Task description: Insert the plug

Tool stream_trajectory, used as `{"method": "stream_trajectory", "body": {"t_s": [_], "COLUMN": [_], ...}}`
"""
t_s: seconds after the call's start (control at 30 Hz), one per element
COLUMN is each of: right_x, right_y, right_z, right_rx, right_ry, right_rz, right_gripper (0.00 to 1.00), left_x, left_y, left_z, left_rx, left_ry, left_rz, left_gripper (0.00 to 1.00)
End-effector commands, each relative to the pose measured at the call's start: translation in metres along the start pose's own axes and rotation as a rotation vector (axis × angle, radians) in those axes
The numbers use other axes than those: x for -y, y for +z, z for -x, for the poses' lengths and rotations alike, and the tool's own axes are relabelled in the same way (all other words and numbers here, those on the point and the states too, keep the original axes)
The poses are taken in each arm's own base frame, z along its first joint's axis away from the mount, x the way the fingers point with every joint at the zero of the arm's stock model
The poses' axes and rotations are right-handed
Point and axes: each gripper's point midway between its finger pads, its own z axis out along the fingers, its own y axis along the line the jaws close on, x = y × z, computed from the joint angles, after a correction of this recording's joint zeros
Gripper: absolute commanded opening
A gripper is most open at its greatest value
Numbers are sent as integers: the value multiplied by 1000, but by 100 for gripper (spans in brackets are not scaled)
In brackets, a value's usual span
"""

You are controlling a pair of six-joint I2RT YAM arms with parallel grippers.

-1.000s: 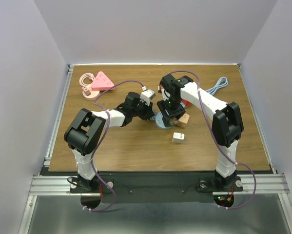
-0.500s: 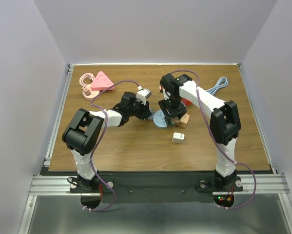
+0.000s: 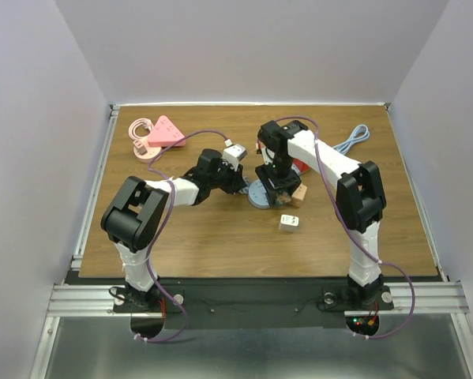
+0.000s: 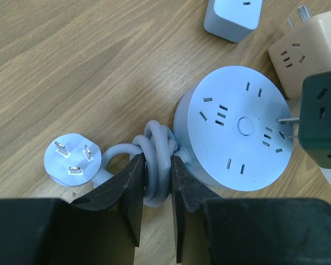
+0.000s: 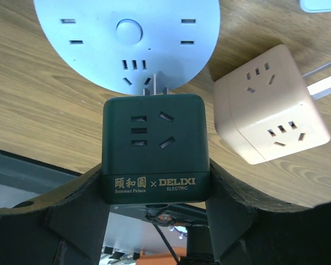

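Dark-green cube plug clamped between the fingers of the right gripper, prongs touching the round blue socket block; left gripper pinches its coiled cable.

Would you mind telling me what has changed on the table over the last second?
The right arm's elbow swung slightly left; the left hand edged left, drawing the round power strip with it. Nothing was taken or released: left hand still grips the coiled cable, right hand the green cube adapter. The beige cube and pink strip stayed put.
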Motion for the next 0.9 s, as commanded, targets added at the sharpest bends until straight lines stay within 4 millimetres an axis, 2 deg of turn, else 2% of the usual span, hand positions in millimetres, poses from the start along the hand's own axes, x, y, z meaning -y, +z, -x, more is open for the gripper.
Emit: {"method": "stream_trajectory", "body": {"t_s": [0.0,0.5,0.87], "right_x": [-9,-23,-18], "right_y": [-12,-8,0], "right_z": [2,10,4], "right_rx": [19,21,-14], "right_ry": [-13,-46,-31], "right_rz": [44,85,62], "right_gripper": [22,22,22], "left_x": [7,13,14], "left_y": [-4,-2,-2], "left_z": [-48,-48,-48], "left_rx": [-169,-177,-176], "left_ry": [-24,-6,-3], "left_rz": [-4,-17,-20], "left_gripper": [0,0,0]}}
